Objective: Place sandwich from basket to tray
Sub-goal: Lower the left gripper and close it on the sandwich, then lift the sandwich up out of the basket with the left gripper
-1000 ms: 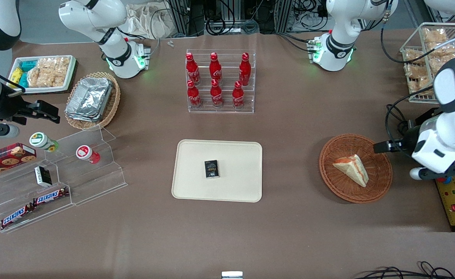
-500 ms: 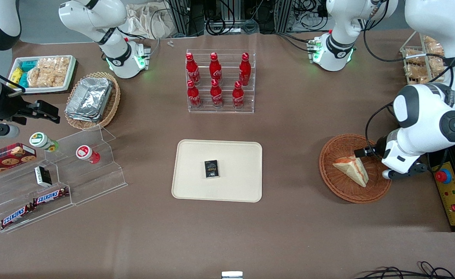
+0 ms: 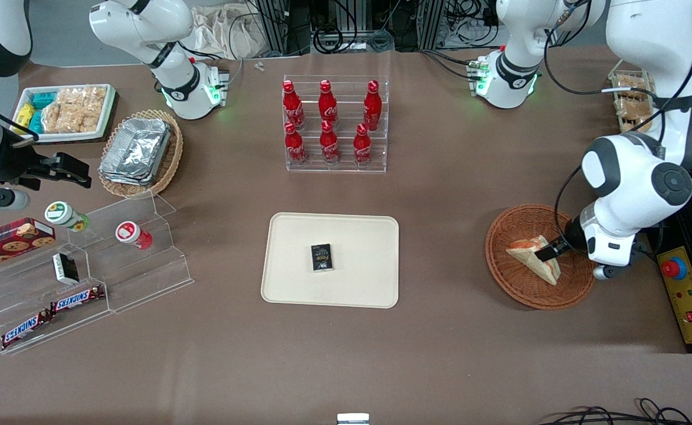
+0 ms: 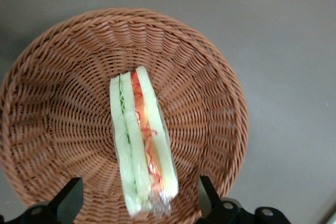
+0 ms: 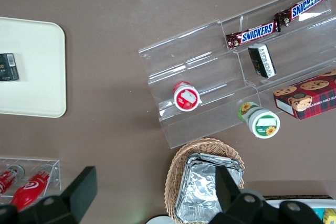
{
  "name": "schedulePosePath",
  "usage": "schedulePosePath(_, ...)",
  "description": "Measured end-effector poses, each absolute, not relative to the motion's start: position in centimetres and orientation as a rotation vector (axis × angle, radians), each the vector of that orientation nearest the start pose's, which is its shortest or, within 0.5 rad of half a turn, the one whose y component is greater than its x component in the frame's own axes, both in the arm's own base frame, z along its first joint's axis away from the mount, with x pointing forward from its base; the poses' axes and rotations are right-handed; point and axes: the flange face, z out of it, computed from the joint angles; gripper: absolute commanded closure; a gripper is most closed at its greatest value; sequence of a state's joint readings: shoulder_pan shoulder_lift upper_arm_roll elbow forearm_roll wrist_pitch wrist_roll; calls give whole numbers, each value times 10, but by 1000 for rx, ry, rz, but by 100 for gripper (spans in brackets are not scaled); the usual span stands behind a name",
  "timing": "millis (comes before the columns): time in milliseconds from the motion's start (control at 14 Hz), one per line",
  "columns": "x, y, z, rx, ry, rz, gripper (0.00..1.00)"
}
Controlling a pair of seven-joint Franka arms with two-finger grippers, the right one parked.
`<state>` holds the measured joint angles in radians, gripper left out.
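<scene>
Sandwich (image 3: 533,255) lies in the basket (image 3: 514,283), unmoved, we see. Our gripper (image 4: 139,203) has swung in from the basket's rim and now hangs over the sandwich, fingers spread wide, seemingly not touching it.
</scene>
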<state>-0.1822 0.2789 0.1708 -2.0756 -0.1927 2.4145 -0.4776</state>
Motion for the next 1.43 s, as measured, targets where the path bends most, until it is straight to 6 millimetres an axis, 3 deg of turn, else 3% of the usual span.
schedulePosePath(357, 576, -6, 263, -3059, -1015, -76, 1)
schedulePosePath(429, 576, -6, 259, -3056, -1017, -68, 5)
schedulePosePath(500, 576, -7, 255, -3053, -1018, -62, 12)
schedulePosePath(643, 575, -10, 250, -3050, -1019, -55, 41)
schedulePosePath(786, 576, -12, 250, -3051, -1017, -55, 63)
schedulePosePath(1000, 577, -17, 255, -3059, -1008, -63, 77)
schedulePosePath(1071, 578, -19, 259, -3063, -1003, -50, 85)
schedulePosePath(1214, 580, -25, 284, -3074, -984, 45, 87)
schedulePosePath(1429, 587, -35, 360, -3100, -930, 208, 88)
